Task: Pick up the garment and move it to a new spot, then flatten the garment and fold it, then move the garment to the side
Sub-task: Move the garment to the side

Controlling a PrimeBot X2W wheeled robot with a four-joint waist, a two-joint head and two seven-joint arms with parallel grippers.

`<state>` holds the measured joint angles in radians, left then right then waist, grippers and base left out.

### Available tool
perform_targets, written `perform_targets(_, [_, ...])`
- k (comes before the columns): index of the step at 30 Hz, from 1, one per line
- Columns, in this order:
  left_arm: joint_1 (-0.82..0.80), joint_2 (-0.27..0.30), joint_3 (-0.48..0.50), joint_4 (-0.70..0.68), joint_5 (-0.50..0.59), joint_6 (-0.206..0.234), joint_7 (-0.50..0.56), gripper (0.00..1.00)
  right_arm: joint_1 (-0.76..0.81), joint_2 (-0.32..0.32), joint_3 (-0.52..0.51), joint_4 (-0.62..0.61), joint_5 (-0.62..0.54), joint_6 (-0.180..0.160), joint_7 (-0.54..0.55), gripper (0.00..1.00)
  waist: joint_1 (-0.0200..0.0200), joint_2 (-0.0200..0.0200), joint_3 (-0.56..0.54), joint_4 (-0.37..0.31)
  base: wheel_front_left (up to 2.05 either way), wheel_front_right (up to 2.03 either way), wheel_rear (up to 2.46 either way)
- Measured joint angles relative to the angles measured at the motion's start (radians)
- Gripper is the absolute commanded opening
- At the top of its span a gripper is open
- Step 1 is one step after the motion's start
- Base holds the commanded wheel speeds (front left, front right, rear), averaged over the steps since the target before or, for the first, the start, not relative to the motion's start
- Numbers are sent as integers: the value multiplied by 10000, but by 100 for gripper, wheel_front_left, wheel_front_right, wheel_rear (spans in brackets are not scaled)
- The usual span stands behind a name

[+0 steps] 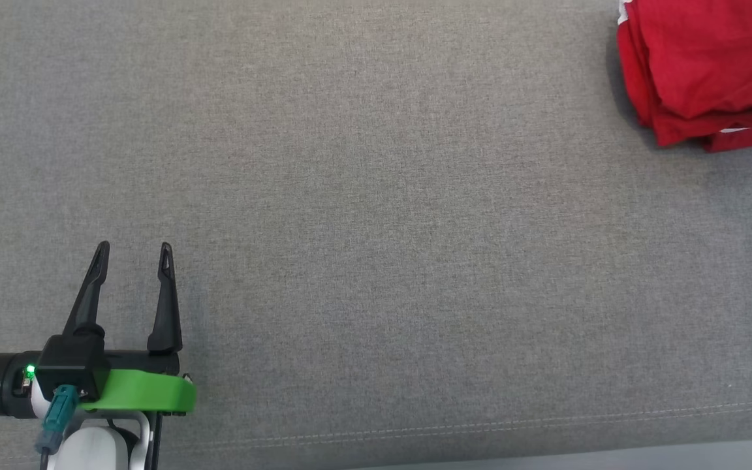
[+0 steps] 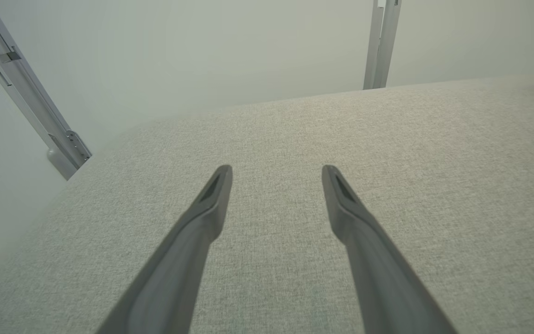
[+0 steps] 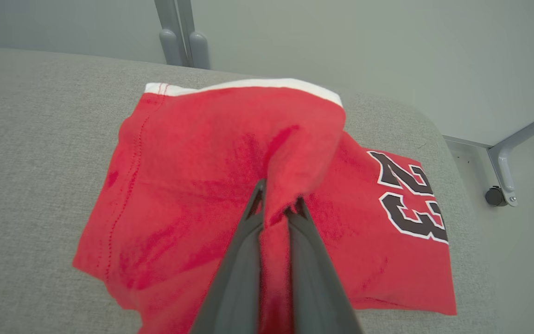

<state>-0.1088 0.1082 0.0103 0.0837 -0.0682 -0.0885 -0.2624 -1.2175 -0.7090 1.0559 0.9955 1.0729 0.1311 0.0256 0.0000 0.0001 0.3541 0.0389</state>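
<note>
I read the garment (image 3: 174,185) as soft matt cloth, the cushion (image 1: 376,261) as coarse weave — the left gripper (image 1: 134,246) has smooth matt plastic fingers (image 2: 193,241), the frame post (image 2: 382,46) dull metal.

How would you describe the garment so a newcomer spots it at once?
Start at the grey cushion, then go to its far right corner. There lies the garment, folded, the right gripper shut on a fold. It is red with white trim and a black 23.

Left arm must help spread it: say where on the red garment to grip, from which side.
Likely the stitched hem of the red garment: flat, free, clear of the fold the shut right gripper pinches. Bring the open left gripper in from the robot's left.
</note>
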Motion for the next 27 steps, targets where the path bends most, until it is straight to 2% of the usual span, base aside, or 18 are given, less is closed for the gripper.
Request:
perform_targets(6, [-3, 88, 144, -123, 0, -38, 2, 100, -472, -541, 284, 132, -178, 2, 98, 0, 0, 0, 295, -12, 0, 0, 0])
perform_targets(27, [-36, 180, 276, -493, 63, -35, 0, 100, -1618, -1515, 1225, 732, -959, 6, 405, 0, 0, 0, 913, 176, 0, 0, 0])
